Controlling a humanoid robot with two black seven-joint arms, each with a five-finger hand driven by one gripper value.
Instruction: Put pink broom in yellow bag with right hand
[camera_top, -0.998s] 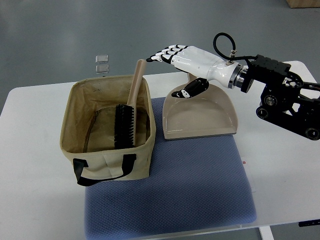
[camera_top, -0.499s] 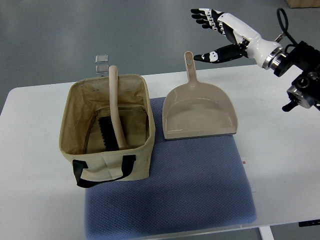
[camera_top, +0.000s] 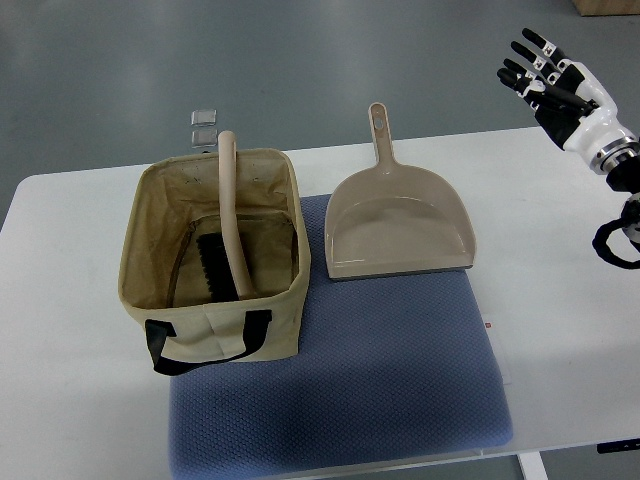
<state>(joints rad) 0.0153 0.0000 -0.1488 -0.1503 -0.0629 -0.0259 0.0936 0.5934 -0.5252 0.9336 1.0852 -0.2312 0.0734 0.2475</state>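
The broom (camera_top: 229, 215) has a pale pink-beige handle and black bristles. It stands inside the yellowish canvas bag (camera_top: 283, 305), bristles down on the bag's floor, handle leaning against the far rim and sticking out above it. My right hand (camera_top: 548, 78) is far off at the top right corner, above the table's edge. It is open, fingers spread, and holds nothing.
A beige dustpan (camera_top: 400, 225) lies right of the bag, handle pointing away, on a blue-grey mat (camera_top: 380, 380) over the white table (camera_top: 560, 290). Two small clear items (camera_top: 204, 128) sit on the floor beyond the table.
My right hand let go of the broom handle and drew back up and to the right, away from the bag. The broom settled in the bag, its handle swinging left.
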